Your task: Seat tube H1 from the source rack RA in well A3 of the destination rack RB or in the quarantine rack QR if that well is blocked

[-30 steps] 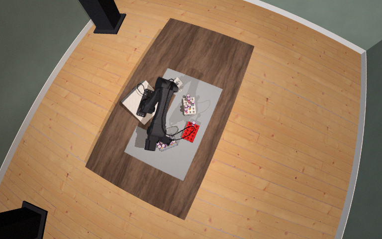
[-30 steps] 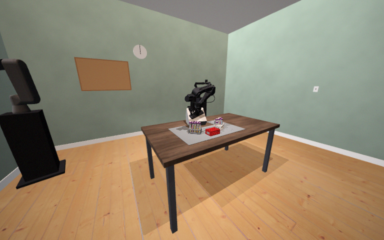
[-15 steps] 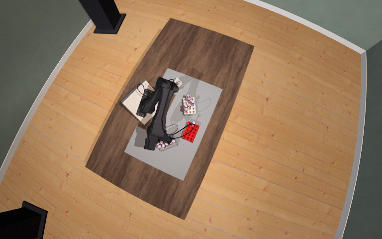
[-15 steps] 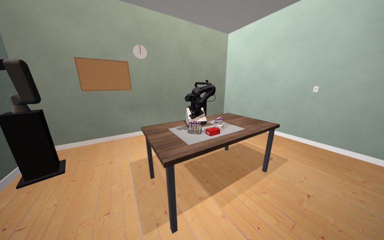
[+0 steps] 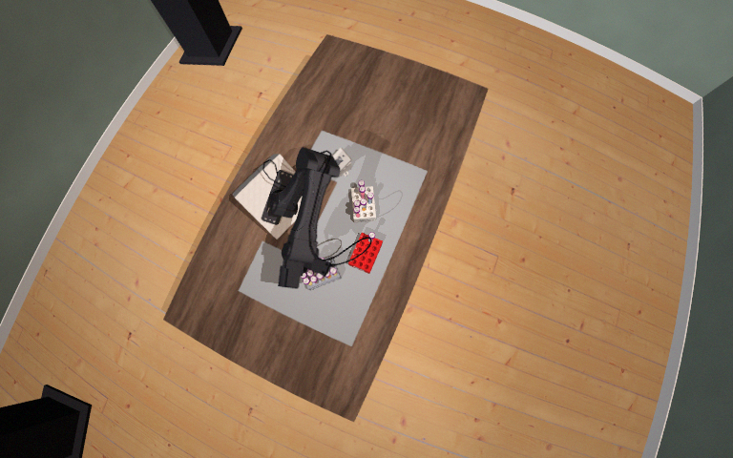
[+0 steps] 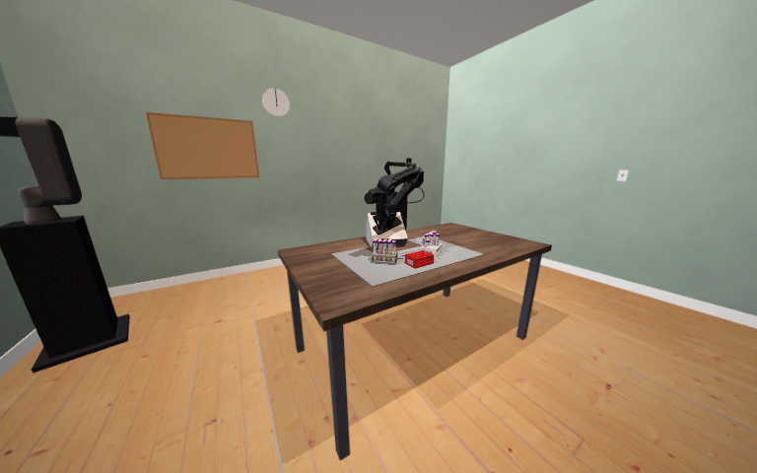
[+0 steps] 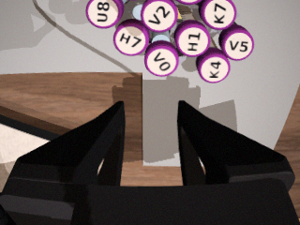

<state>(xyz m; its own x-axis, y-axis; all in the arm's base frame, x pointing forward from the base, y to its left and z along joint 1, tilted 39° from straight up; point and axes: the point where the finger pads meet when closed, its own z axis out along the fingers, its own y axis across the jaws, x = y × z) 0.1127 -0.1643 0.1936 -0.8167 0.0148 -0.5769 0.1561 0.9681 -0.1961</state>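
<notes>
Tube H1 point(image 7: 192, 39) has a purple-rimmed white cap. It stands among the caps V2, H7, V0, K4, V5 and K7, ahead of the fingers and right of their centre line in the wrist view. These tubes stand in the grey rack RA point(image 5: 324, 282) point(image 6: 384, 262), partly hidden under the arm in the top view. My gripper point(image 7: 151, 111) is partly open and empty, on the base side of the tubes. The white rack RB point(image 5: 366, 219) holds several tubes and has empty wells; well A3 cannot be made out. The red rack QR point(image 5: 366, 253) point(image 6: 419, 259) has one tube at its far corner.
A small pale box point(image 5: 341, 158) sits near the mat's upper end; its button and lamp are too small to read. The arm reaches over the bench mat point(image 5: 336, 318), and its cable loops over QR. The arm's pale base block point(image 5: 254, 190) stands at the table edge.
</notes>
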